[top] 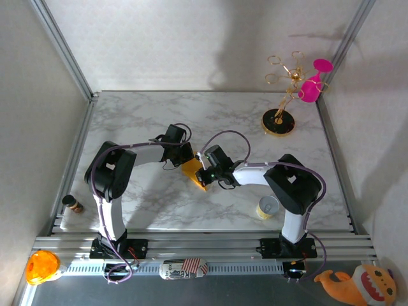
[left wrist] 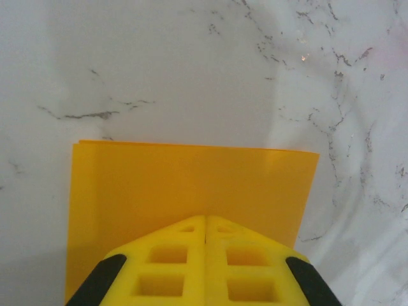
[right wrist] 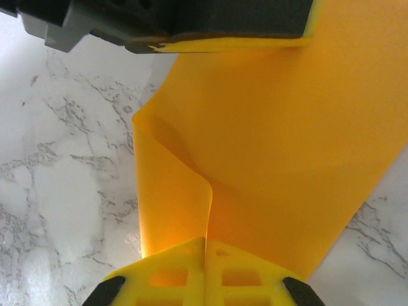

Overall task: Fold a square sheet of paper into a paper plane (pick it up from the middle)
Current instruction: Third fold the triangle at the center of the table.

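From above, two arms meet mid-table, the left gripper (top: 183, 155) and right gripper (top: 208, 173) both at one yellow paper (top: 193, 171) on the marble table (top: 140, 115). This view alone takes in one small container (top: 268, 208), its contents unclear, one pink glass (top: 311, 89) hung on a gold stand (top: 278, 121), one bottle (top: 73, 204) and one orange toy (top: 41, 266). The left wrist shows the paper (left wrist: 191, 191) lying flat, the left gripper (left wrist: 205, 220) jaws together over it; whether they pinch it I cannot tell. The right wrist shows what neither does: the paper (right wrist: 287, 140) curls up in a fold, and the right gripper (right wrist: 205, 245) jaws are clamped on it, the left gripper (right wrist: 191, 25) on the far edge.
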